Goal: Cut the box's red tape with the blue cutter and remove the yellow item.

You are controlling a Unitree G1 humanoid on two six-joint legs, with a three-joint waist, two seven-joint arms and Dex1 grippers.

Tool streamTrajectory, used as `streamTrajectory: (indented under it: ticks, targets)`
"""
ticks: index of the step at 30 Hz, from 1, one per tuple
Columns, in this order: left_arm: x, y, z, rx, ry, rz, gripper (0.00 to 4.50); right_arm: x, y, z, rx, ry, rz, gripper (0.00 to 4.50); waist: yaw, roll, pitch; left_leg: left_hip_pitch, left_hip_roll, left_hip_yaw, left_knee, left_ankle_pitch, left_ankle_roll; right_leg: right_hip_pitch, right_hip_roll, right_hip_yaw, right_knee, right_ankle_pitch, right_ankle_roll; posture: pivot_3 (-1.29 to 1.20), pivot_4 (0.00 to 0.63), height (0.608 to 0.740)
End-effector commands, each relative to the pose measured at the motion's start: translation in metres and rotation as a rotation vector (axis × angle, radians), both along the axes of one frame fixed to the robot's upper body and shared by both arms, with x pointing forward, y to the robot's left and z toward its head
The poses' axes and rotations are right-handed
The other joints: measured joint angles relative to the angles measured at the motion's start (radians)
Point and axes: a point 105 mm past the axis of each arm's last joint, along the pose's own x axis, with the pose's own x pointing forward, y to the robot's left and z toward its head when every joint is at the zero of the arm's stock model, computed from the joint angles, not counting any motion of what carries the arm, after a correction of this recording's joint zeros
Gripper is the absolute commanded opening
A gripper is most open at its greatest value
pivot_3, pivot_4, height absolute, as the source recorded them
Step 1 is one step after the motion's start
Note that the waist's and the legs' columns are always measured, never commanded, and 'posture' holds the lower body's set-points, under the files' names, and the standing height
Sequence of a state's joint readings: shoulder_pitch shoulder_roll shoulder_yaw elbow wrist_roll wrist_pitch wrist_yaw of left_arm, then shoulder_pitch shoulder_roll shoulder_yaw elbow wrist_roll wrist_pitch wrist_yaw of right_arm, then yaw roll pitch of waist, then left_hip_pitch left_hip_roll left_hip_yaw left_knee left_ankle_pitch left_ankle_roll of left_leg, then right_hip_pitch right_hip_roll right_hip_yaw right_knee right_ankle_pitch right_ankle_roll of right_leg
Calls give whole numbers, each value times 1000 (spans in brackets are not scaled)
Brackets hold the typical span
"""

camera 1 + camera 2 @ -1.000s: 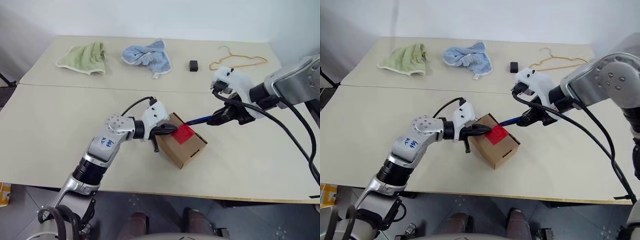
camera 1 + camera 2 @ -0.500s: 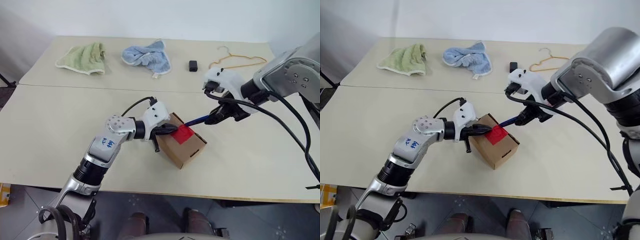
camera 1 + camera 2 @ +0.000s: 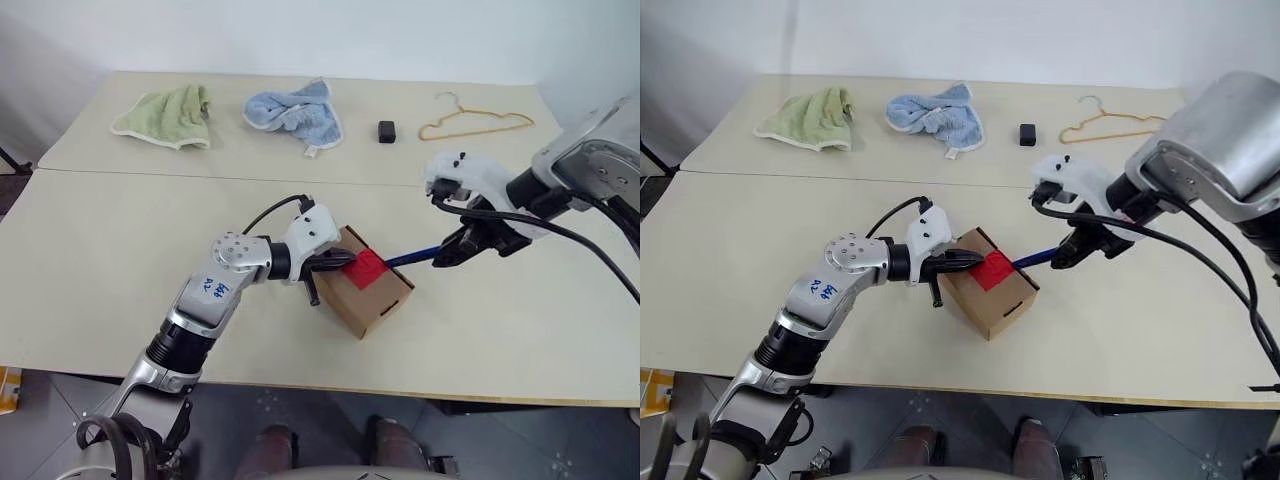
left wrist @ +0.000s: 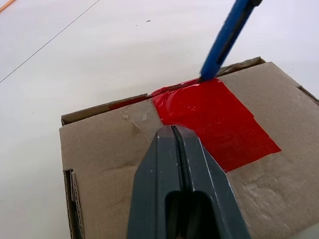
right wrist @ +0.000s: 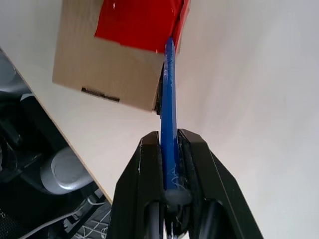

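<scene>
Both pincers busy: left pincer (image 4: pixel 174 137) clenched empty, pinning the box (image 3: pixel 365 288) mid-tabletop (image 3: pixel 120 250); right pincer (image 5: pixel 169 144) grasping the blue cutter (image 3: pixel 412 257), tip now drawn along the red tape (image 4: pixel 214 117) edge, so cutting's under way.

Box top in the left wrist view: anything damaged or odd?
Yes: the red tape is wrinkled and lifted at the far edge where the blue cutter tip meets it, and the box shows scuffed, torn paper beside the tape.
</scene>
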State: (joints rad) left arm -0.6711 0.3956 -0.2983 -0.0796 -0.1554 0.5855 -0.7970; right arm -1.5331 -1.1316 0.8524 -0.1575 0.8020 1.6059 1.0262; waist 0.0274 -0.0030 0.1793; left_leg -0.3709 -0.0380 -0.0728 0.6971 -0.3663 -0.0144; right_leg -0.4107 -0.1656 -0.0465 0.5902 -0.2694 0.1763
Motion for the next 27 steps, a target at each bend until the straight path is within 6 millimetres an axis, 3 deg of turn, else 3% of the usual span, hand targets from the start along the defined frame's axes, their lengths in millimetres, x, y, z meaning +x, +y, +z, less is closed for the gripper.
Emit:
streamTrajectory:
  ticks: [1,5,9,15,20,24,27]
  targets:
    - [-5,2,-37,89,115,17,0,-12,1,-4,9,53,34,168,0,0,0,0,0,0,0,0,0,0,0,0,0,0,0,0,150,740]
    - [-5,4,-35,89,107,22,0,-20,-17,-8,27,66,-8,168,1,0,0,0,0,0,0,0,0,0,0,0,0,0,0,0,150,740]
    - [-4,10,-27,51,85,26,0,-25,-21,5,142,37,-14,168,-1,0,0,0,0,1,0,-1,0,0,0,0,-1,0,0,0,150,740]
    - [-9,14,22,-145,-15,-81,0,-22,-49,38,339,-169,-38,168,-1,0,0,-1,1,1,0,-1,0,-1,0,0,0,0,0,0,150,740]
    - [-2,40,61,-242,-97,-77,0,-11,-92,50,551,-390,-96,168,1,-2,1,-2,0,2,1,-1,0,-1,0,0,0,0,0,0,150,740]
    - [-13,71,79,-283,-67,-108,0,3,-139,30,693,-581,-280,168,-3,-2,1,0,1,3,1,-1,0,0,0,0,1,0,0,0,150,740]
    - [-20,108,67,-220,-24,-53,0,13,-182,-15,610,-735,-428,168,-11,-1,0,2,2,4,0,0,0,-1,0,-2,1,0,0,0,150,740]
